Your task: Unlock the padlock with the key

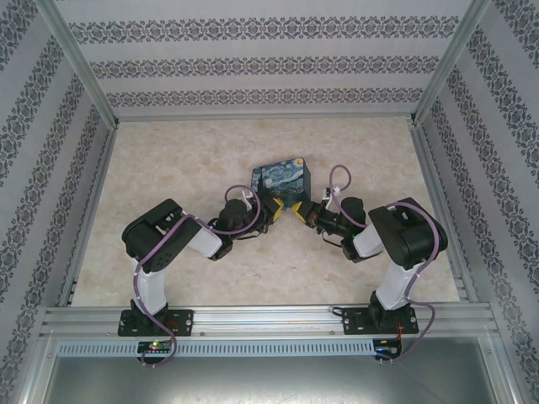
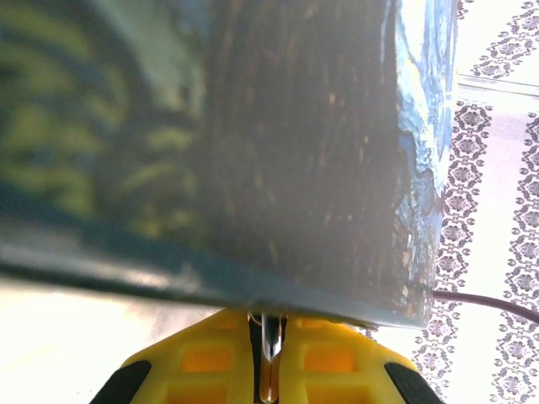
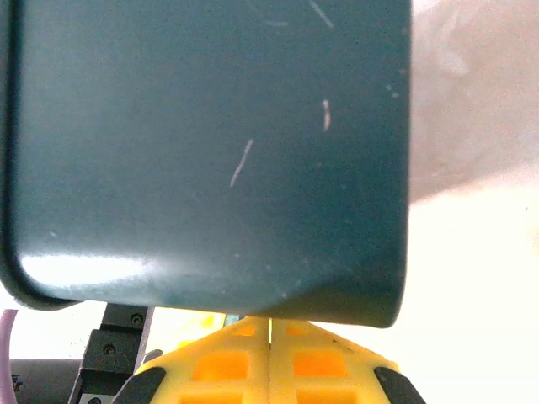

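Note:
My left gripper point(image 2: 269, 326) is shut on a thin shiny metal piece point(image 2: 270, 337), seemingly the key, seen edge-on between the yellow fingers point(image 2: 206, 358). Its tip sits right against the lower edge of a Starry Night printed tin box point(image 2: 253, 151). My right gripper point(image 3: 270, 324) is shut, its yellow fingers point(image 3: 223, 366) pressed together under the box's plain teal side point(image 3: 210, 143). From above, the left gripper point(image 1: 276, 210) and the right gripper point(image 1: 303, 211) meet tip to tip just in front of the box point(image 1: 282, 176). The padlock is hidden.
The box stands mid-table on the beige marbled surface point(image 1: 185, 168). Patterned walls and metal frame posts point(image 1: 80, 76) enclose the cell. A purple cable point(image 2: 488, 305) crosses the right of the left wrist view. Free room lies left, right and behind the box.

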Robot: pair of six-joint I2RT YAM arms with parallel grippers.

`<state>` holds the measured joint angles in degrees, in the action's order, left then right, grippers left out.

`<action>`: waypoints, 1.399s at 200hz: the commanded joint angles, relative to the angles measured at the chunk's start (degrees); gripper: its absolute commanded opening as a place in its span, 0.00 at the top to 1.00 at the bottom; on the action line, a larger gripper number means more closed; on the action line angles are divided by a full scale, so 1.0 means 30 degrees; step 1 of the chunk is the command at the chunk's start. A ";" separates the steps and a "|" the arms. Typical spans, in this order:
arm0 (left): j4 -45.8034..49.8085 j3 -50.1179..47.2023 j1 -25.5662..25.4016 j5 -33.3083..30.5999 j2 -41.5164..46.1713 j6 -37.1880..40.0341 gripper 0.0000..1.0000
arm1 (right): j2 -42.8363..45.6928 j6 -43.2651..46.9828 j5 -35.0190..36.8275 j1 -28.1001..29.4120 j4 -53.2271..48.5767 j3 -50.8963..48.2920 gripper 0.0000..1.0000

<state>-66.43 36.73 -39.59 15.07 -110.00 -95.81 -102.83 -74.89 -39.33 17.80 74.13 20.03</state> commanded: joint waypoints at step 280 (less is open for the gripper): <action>-0.2978 0.0076 -0.0777 0.0738 -0.0657 -0.1290 1.00 | 0.1681 -0.1382 0.4036 0.1119 0.1742 -0.2300 1.00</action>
<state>-70.85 36.69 -41.28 17.56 -110.98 -99.48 -99.90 -78.11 -30.00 21.17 77.58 14.48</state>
